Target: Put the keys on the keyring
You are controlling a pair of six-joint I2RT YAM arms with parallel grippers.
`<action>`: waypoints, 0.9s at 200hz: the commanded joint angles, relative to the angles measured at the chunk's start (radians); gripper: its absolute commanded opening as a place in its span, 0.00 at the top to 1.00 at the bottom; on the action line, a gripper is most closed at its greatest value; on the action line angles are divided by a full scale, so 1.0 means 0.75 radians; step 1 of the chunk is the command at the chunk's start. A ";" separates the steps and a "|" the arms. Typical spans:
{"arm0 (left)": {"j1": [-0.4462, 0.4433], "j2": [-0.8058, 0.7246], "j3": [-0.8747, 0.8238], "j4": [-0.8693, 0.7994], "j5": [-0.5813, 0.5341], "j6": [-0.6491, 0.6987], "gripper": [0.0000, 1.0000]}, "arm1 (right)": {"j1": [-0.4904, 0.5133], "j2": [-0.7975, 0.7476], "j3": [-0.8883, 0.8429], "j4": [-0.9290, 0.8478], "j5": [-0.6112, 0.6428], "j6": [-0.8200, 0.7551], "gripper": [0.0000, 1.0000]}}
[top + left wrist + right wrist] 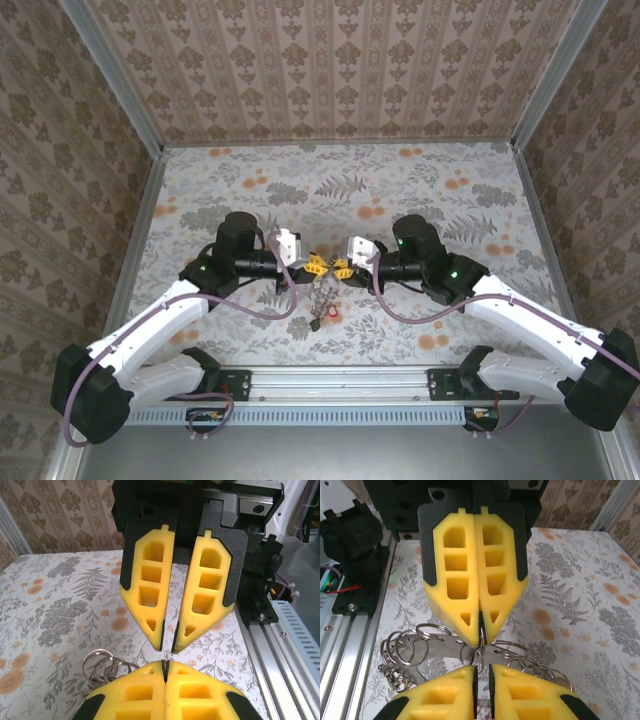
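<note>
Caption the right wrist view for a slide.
Left gripper, shut, pinches a loop of the keyring over the floral table, facing the slightly parted right gripper.

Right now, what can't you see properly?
- Keys: top view, too small to count or tell colours, bar one red one.
- Keyring: right wrist view, the left gripper hides its middle, the right gripper its near edge.
- Rings: left wrist view, cut off behind the left gripper's fingers.
</note>
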 commanded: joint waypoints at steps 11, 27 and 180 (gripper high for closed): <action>0.010 -0.032 -0.021 0.248 0.080 -0.126 1.00 | -0.005 -0.002 -0.019 0.093 -0.085 0.054 0.85; 0.013 -0.033 -0.041 0.314 0.076 -0.162 1.00 | -0.005 0.009 -0.020 0.109 -0.107 0.065 0.84; 0.011 -0.001 -0.112 0.597 0.159 -0.271 1.00 | -0.095 0.076 -0.044 0.287 -0.217 0.194 0.83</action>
